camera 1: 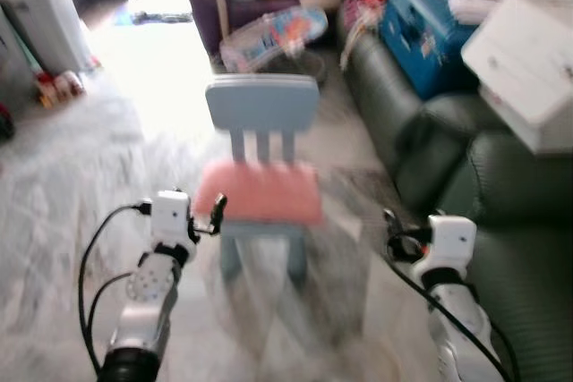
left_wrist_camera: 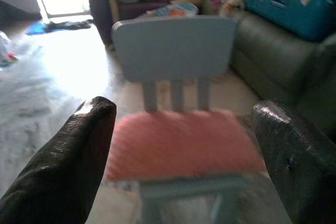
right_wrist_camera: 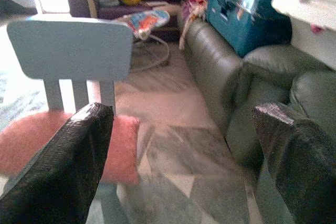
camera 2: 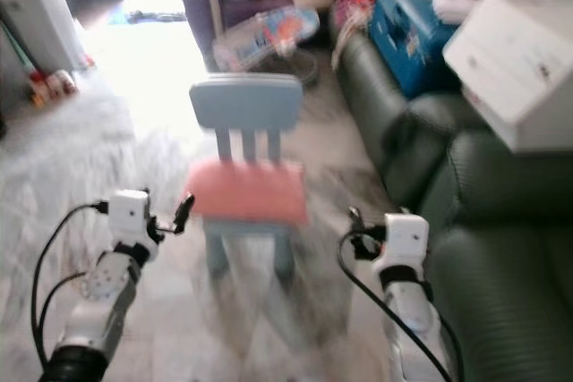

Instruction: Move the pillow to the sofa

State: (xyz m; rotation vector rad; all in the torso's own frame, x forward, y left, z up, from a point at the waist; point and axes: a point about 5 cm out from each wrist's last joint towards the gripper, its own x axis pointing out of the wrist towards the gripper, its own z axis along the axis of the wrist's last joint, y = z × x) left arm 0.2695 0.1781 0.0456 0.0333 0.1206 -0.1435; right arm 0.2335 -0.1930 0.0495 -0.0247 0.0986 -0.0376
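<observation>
Resting place: pink pillow (camera 1: 260,192) flat on seat of small blue chair (camera 1: 262,114).
Left gripper (left_wrist_camera: 184,145): fingers wide apart, short of chair, pillow ahead.
Right gripper (right_wrist_camera: 181,150): wide apart, between chair and dark sofa (camera 1: 501,221).
Clarity: head views motion-blurred.

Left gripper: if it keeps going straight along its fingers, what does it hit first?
Most likely the pink pillow on the small blue chair. The left gripper is open and the pillow sits centred between its fingers in the left wrist view. Depth is blurred, so this is an estimate.
</observation>
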